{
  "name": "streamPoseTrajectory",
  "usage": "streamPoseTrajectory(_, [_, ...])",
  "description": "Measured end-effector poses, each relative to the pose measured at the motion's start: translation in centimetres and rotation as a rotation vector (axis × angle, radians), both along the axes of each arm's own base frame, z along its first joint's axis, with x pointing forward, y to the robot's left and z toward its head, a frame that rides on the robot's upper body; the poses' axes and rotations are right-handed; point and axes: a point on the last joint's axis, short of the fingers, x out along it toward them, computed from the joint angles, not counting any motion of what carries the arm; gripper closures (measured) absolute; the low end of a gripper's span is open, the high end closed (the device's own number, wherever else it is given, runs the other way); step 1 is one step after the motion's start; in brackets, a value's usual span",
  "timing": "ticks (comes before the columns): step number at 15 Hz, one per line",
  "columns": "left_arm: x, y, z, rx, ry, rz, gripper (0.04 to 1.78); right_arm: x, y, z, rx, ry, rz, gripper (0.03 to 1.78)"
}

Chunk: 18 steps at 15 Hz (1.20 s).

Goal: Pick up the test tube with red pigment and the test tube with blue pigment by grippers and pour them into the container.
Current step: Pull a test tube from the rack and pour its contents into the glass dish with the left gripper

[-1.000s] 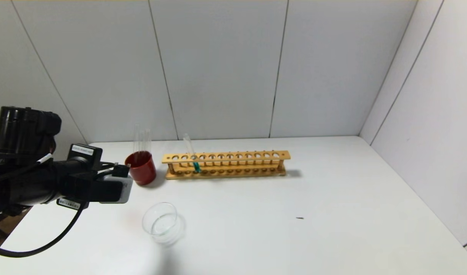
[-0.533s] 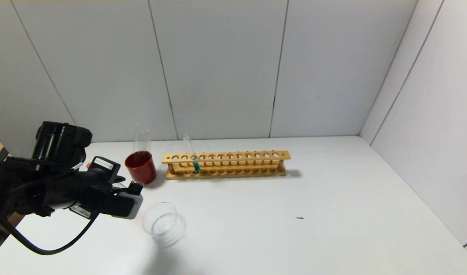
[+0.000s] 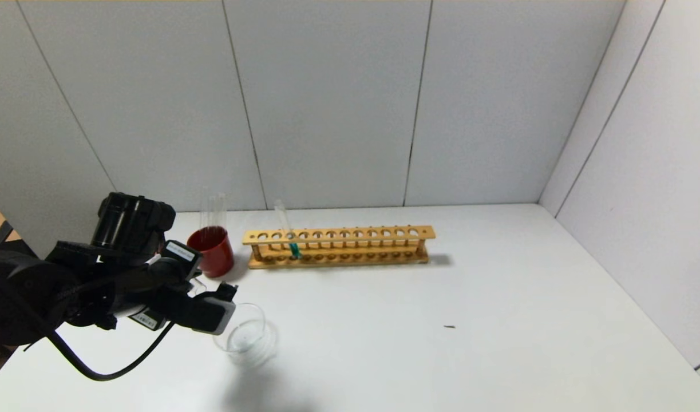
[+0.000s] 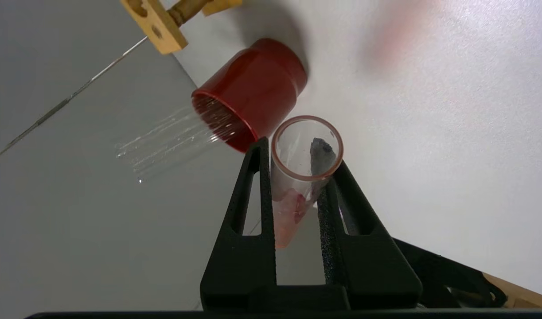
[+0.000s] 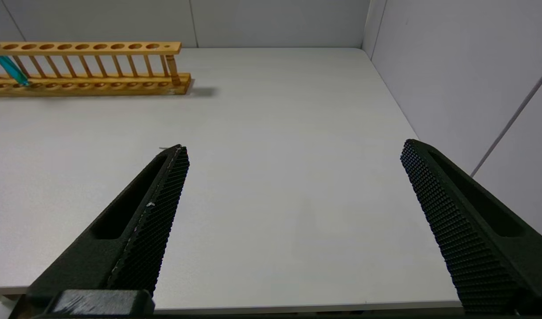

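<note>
Red-pigment tube [image 4: 297, 186] clamped in left gripper [image 4: 293, 177], one teal tube [image 3: 293, 247] racked, right gripper [image 5: 293, 177] spread wide.

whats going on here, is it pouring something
The left hand is shut on the red tube, lying tilted beside the glass dish with its open mouth toward it. Red liquid sits in the tube's lower end; the dish looks clear, so no pour shows yet. The blue tube stands in the wooden rack. The right hand is open over bare table.
</note>
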Motion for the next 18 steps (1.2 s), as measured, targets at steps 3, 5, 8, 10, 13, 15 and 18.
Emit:
streamPoseTrajectory(3, [0.1, -0.5, -0.6, 0.042, 0.015, -0.001, 1.49, 0.0, 0.0, 0.0, 0.0, 0.0, 0.0, 0.06])
streamPoseTrajectory(5, [0.2, -1.0, -0.9, 0.06, 0.018, -0.004, 1.49, 0.0, 0.0, 0.0, 0.0, 0.0, 0.0, 0.06])
streamPoseTrajectory(8, [0.5, -1.6, -1.2, 0.091, 0.005, -0.029, 1.49, 0.0, 0.0, 0.0, 0.0, 0.0, 0.0, 0.06])
streamPoseTrajectory(10, [0.6, -1.6, -1.3, 0.148, -0.004, -0.041, 1.49, 0.0, 0.0, 0.0, 0.0, 0.0, 0.0, 0.06])
streamPoseTrajectory(13, [0.6, -1.7, -1.5, 0.176, -0.005, -0.046, 1.49, 0.0, 0.0, 0.0, 0.0, 0.0, 0.0, 0.06])
streamPoseTrajectory(15, [0.7, -1.7, -1.6, 0.179, 0.002, -0.046, 1.49, 0.0, 0.0, 0.0, 0.0, 0.0, 0.0, 0.06])
streamPoseTrajectory(18, [1.0, -1.9, -1.8, 0.18, -0.006, -0.048, 1.49, 0.0, 0.0, 0.0, 0.0, 0.0, 0.0, 0.06])
